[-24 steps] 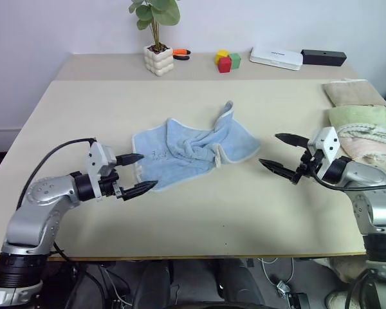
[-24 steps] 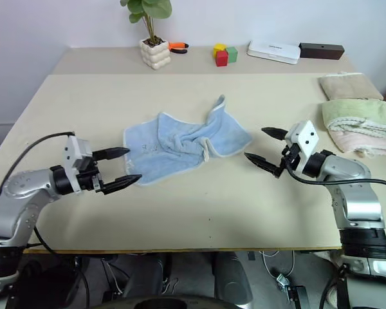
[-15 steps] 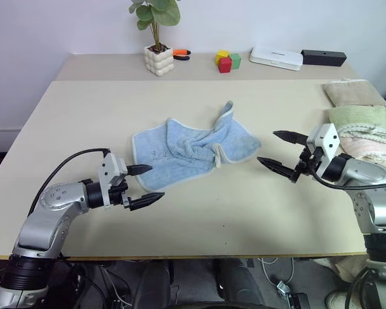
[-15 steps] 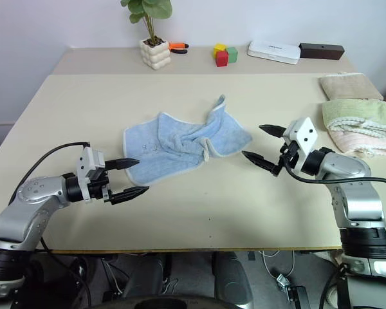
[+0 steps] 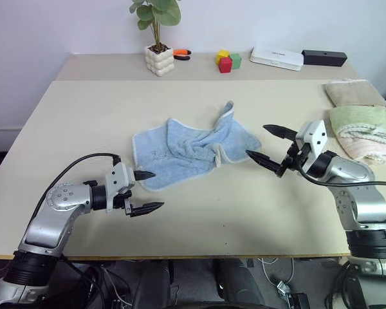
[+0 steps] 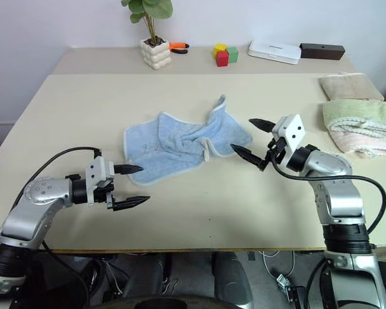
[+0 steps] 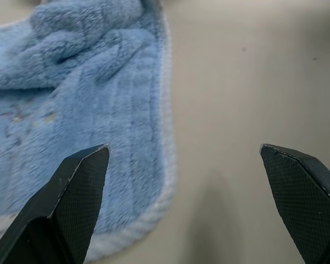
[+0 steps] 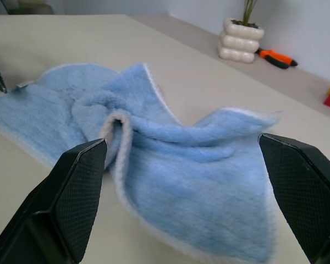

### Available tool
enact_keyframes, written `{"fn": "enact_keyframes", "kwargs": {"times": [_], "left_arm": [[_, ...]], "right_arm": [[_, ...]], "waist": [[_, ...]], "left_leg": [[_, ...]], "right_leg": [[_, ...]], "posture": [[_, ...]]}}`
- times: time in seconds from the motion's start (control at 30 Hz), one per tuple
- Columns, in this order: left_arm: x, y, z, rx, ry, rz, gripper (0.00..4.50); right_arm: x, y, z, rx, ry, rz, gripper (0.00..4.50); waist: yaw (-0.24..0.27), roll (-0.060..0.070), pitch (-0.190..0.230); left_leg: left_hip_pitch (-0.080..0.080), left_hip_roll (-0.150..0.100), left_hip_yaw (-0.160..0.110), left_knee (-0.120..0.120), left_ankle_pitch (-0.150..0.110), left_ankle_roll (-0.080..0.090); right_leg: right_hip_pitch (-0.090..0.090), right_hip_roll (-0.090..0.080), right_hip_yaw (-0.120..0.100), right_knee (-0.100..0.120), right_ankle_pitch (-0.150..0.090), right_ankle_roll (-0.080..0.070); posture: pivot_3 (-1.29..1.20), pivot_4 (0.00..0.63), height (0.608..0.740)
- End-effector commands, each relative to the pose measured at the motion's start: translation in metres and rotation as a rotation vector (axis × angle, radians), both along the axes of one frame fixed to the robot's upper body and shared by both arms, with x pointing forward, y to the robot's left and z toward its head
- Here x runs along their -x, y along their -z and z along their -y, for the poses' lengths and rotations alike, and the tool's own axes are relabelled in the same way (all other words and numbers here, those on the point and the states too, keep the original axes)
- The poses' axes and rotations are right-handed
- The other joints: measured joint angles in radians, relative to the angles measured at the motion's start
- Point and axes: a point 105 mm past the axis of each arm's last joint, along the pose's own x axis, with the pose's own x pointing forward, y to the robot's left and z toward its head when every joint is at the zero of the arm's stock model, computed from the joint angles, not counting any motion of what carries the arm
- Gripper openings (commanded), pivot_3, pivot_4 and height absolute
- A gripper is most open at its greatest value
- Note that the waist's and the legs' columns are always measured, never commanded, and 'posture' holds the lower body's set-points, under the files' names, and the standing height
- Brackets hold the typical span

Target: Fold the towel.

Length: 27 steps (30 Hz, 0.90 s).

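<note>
The towel (image 5: 190, 151) is found lying crumpled near the middle of the tabletop (image 5: 83, 112), unfolded, with a raised fold running toward its far right corner. Its pale trim is seen along the left and near edges; a small dark embroidered mark sits near the left end, too small to be read. Bare surface is noted on every side of the towel, widest toward the left and the near edge.

The left hand (image 5: 148, 191) is held just beside the towel's near left corner, fingers spread wide, nothing gripped; one fingertip lies over the trim, contact cannot be told. The right hand (image 5: 265, 145) is held at the towel's right edge, fingers equally wide apart and empty.

A folded beige towel (image 5: 354, 93), a folded green towel and a folded pink towel (image 5: 367, 132) are stacked near the right edge, well apart from the task item. Along the far edge stand a potted plant (image 5: 157, 38), an orange-handled tool (image 5: 180, 54), coloured blocks (image 5: 226, 60), a white box (image 5: 276, 58) and a black box (image 5: 323, 58). No legible writing is observed.
</note>
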Motion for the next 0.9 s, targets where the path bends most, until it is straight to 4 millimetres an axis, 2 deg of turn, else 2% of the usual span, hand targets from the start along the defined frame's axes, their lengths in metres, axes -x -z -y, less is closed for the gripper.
{"fn": "enact_keyframes", "kwargs": {"times": [0.03, 0.17, 0.23, 0.33, 0.43, 0.53, 0.67, 0.7, 0.8, 0.9], "left_arm": [[-0.004, 0.0, 0.003, -0.01, 0.006, 0.035, 4.48], [-0.004, 0.013, 0.003, -0.04, 0.006, 0.017, 4.48], [-0.006, 0.025, 0.009, -0.078, 0.004, 0.029, 4.48], [-0.013, 0.043, 0.009, -0.133, -0.028, 0.007, 4.48], [-0.024, 0.057, -0.001, -0.166, -0.114, -0.038, 3.68], [-0.027, 0.052, 0.002, -0.125, -0.116, -0.038, 2.25], [-0.026, 0.05, -0.003, -0.126, -0.112, -0.074, 0.32], [-0.026, 0.049, -0.005, -0.122, -0.119, -0.083, 0.02], [-0.026, 0.039, -0.01, -0.061, -0.147, -0.104, 0.02], [-0.024, 0.014, -0.016, 0.064, -0.169, -0.112, 0.02]], "right_arm": [[0.005, -0.016, -0.007, -0.004, -0.011, 0.078, 4.5], [0.007, -0.02, -0.017, -0.017, -0.016, 0.091, 4.5], [0.009, -0.022, -0.017, -0.026, -0.015, 0.099, 4.5], [0.012, -0.025, -0.018, -0.029, -0.013, 0.105, 4.5], [0.013, -0.024, -0.015, -0.028, -0.001, 0.106, 4.5], [0.013, -0.021, -0.014, -0.032, 0.018, 0.104, 4.5], [0.009, -0.014, -0.009, -0.01, 0.057, 0.113, 4.5], [0.006, -0.013, -0.007, -0.006, 0.071, 0.115, 4.5], [-0.004, -0.007, 0.0, 0.057, 0.117, 0.128, 4.5], [-0.012, 0.006, 0.007, 0.166, 0.133, 0.147, 4.5]], "waist": [[0.0, 0.0, 0.0], [0.0, 0.0, 0.0], [-0.001, 0.0, 0.0], [0.006, 0.001, -0.001], [0.011, 0.002, -0.002], [0.004, 0.002, -0.002], [-0.005, 0.003, -0.003], [-0.007, 0.003, -0.003], [-0.016, 0.003, -0.003], [-0.028, 0.003, -0.002]], "left_leg": [[0.0, 0.0, 0.0, 0.0, 0.0, 0.0], [0.0, 0.0, 0.0, 0.0, 0.0, 0.0], [0.0, 0.0, 0.0, 0.0, 0.0, 0.0], [0.0, 0.0, 0.0, 0.0, 0.0, 0.0], [0.004, -0.001, 0.0, 0.0, 0.0, 0.0], [0.014, -0.001, 0.0, -0.001, 0.0, 0.0], [0.015, 0.0, 0.0, -0.002, 0.0, 0.0], [0.015, 0.0, 0.0, -0.002, 0.0, 0.0], [0.015, 0.001, 0.0, -0.002, 0.0, 0.0], [0.015, 0.001, 0.0, -0.002, 0.0, 0.0]], "right_leg": [[0.0, 0.0, 0.0, 0.0, 0.0, 0.0], [0.0, 0.0, 0.0, 0.0, 0.0, 0.0], [0.0, 0.0, 0.0, 0.0, 0.0, 0.0], [0.0, 0.0, 0.0, 0.0, 0.0, 0.0], [0.005, -0.001, 0.0, -0.001, 0.0, 0.0], [0.014, -0.001, 0.0, -0.002, -0.002, -0.003], [0.014, 0.0, 0.0, -0.001, -0.003, -0.004], [0.014, 0.001, 0.0, -0.001, -0.003, -0.004], [0.014, 0.001, 0.0, -0.001, -0.003, -0.004], [0.013, 0.001, 0.0, 0.001, -0.003, -0.004]], "posture": [[0.0, 0.15, 0.74], [0.0, 0.15, 0.74], [0.0, 0.15, 0.74], [0.0, 0.15, 0.74], [0.0, 0.15, 0.74], [0.0, 0.15, 0.74], [0.0, 0.15, 0.74], [0.0, 0.15, 0.74], [0.0, 0.15, 0.74], [0.0, 0.15, 0.74]]}}
